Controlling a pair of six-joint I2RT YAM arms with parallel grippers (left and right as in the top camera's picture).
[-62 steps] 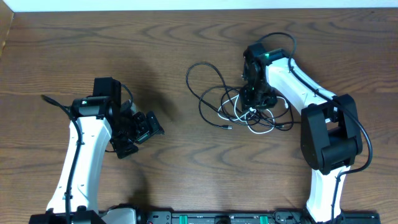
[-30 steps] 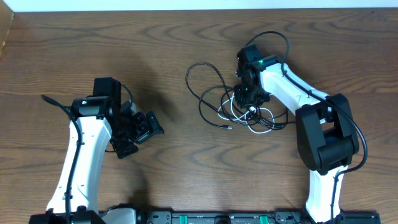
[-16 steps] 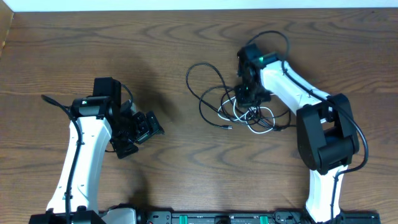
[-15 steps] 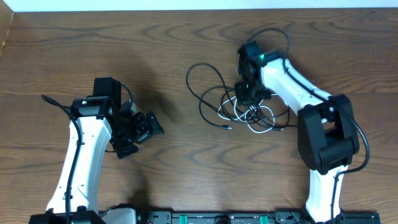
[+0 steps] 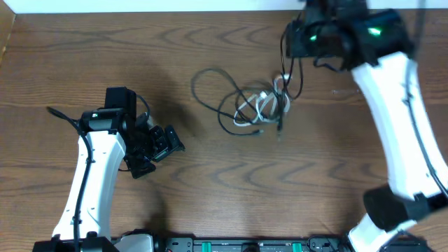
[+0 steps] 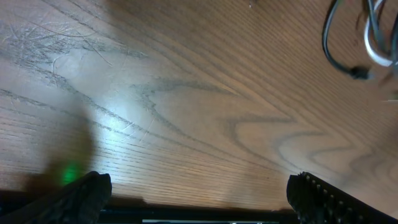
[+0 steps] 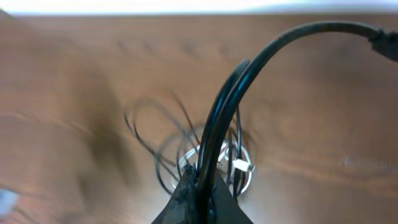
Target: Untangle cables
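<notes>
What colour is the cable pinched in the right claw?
Black cable; it shows best in the right wrist view.

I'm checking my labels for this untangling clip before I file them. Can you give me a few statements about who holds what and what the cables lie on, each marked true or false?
1. The right end effector is shut on a black cable. True.
2. The left end effector grips part of the bundle. False: its fingers stand open with nothing between them, well apart from the tangle.
3. The tangle includes a white cable mixed in with black ones. True.
4. The cables rest on a white cloth. False: they lie on a bare wooden table.
</notes>
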